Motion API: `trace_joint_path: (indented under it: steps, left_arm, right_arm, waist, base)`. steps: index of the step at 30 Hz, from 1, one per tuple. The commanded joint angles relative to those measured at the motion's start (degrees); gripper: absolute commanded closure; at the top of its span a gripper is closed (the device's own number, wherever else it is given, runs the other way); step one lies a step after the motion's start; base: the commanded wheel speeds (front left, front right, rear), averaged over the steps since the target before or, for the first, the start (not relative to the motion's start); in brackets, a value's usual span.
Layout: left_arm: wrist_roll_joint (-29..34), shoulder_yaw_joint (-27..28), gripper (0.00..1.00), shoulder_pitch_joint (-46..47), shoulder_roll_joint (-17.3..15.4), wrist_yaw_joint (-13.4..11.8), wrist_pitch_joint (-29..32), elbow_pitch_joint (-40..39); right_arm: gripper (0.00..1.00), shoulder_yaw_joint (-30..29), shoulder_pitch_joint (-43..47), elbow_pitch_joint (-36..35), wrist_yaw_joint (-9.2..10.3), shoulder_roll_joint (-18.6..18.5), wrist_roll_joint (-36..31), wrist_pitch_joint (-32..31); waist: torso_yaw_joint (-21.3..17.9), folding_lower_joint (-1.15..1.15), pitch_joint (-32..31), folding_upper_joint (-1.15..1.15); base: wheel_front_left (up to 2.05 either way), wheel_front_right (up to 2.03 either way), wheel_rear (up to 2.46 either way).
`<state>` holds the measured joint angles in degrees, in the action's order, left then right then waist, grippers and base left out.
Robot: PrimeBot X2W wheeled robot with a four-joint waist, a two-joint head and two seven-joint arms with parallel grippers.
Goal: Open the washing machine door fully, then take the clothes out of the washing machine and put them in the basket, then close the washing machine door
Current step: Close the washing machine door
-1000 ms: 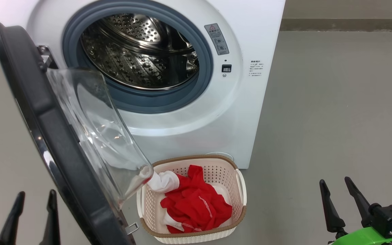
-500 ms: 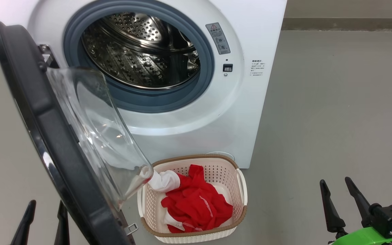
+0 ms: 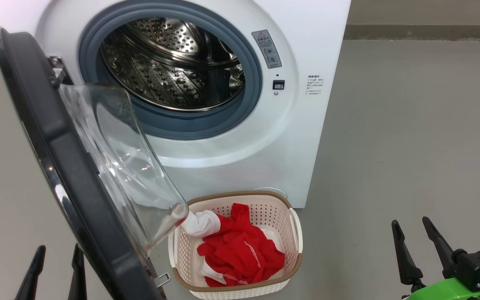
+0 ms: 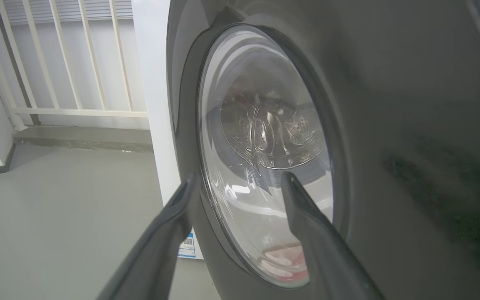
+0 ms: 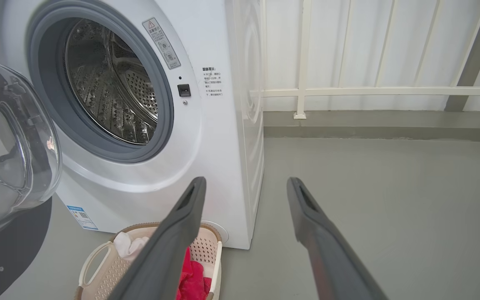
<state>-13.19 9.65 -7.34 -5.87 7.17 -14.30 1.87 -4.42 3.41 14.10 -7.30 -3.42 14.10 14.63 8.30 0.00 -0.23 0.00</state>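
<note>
Washing machine [image 3: 240, 158]: a big white box on the floor, heavy and not for moving, I judge. Its steel drum [image 3: 173, 62] looks empty as far as I can see in.
Washing machine door [image 3: 48, 137]: it stands wide open on my left, glass bowl turned toward the basket. I take it for stiff, weighty and free on its hinge. The glossy black rim is likely slick, so a flat push on the outer rim, far from the hinge, suits better than a pinch. I would keep off the glass.
Basket [image 3: 240, 196]: on the floor just before the machine. Light, stiff plastic, and it would slide if knocked.
Clothes [image 3: 240, 250]: a red and white heap in the basket, soft, limp and light. Whether the glass touches the white piece I cannot tell.
Left jaws: spread wide and empty, fingers [image 3: 36, 271] near the door's outer face.
Right jaws: spread wide and empty, fingers [image 3: 404, 254] over bare floor, well apart from the basket.
</note>
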Motion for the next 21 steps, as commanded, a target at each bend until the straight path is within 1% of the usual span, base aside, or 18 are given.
trace_joint_path:
  steps: [1,5,6,7,10,13,15,18,19,21]
  left_arm:
    - [-0.10,1.87,0.00,0.82,-0.62,0.31,-0.70,-1.22]
    - [0.59,1.69,0.00,0.46,-1.03,0.31,-0.70,-0.45]
    - [0.40,1.80,0.76,0.54,-0.92,0.31,-0.70,-0.31]
    - [-0.08,2.27,1.00,0.69,-0.60,0.31,-0.70,-0.33]
    - [-3.77,2.80,1.00,1.47,0.46,0.31,-0.70,-0.27]
    - [-10.35,3.22,1.00,2.94,1.00,0.31,-0.67,0.24]
    - [-16.79,4.47,1.00,4.40,1.43,0.32,0.97,-0.01]
    - [-28.11,6.87,1.00,6.91,2.12,0.21,6.15,-2.07]
    - [-31.60,7.40,1.00,7.71,2.27,-0.10,8.14,-3.23]
    - [-38.97,8.43,1.00,9.21,2.56,-1.72,12.12,-5.87]
  right_arm:
    - [0.00,1.42,-1.98,-1.21,-0.19,-0.84,-0.22,0.37]
    - [0.00,1.64,-2.05,-1.19,-0.19,-0.74,-0.03,0.37]
    - [0.00,1.71,-2.06,-1.18,-0.19,-0.74,0.01,0.37]
    - [0.00,1.74,-2.04,-1.19,-0.19,-0.74,0.03,0.37]
    - [0.00,1.70,-1.84,-1.27,-0.19,-0.80,0.10,0.37]
    - [0.00,1.82,-1.60,-1.12,-0.19,-0.90,0.08,0.37]
    - [0.00,1.92,-1.50,-1.01,-0.19,-0.93,0.04,0.37]
    - [0.00,2.04,-1.40,-1.09,-0.19,-0.92,-0.11,0.37]
    - [0.00,2.19,-1.38,-1.07,-0.19,-1.05,-0.32,0.37]
    - [0.00,2.44,-1.33,-0.97,-0.19,-1.18,-0.56,0.37]
  waist:
    - [0.01,0.00,-0.08,0.00]
    - [-0.03,0.00,-0.38,0.00]
    - [-0.05,0.00,-0.44,0.00]
    - [-0.03,0.00,-0.48,0.00]
    - [0.20,0.00,-0.58,0.00]
    - [0.40,0.00,-0.70,0.00]
    - [0.47,0.00,-0.78,0.00]
    - [0.46,0.00,-0.89,0.00]
    - [0.44,0.00,-0.93,0.00]
    - [0.35,0.00,-1.03,0.00]
  base:
    - [0.00,0.00,0.00]
    - [0.00,0.00,0.00]
    - [0.00,0.00,0.00]
    - [0.00,0.00,0.00]
    - [0.00,0.00,0.00]
    - [0.00,0.00,0.00]
    - [0.00,0.00,0.00]
    - [0.00,0.00,0.00]
    - [0.00,0.00,0.00]
    - [0.00,0.00,0.00]
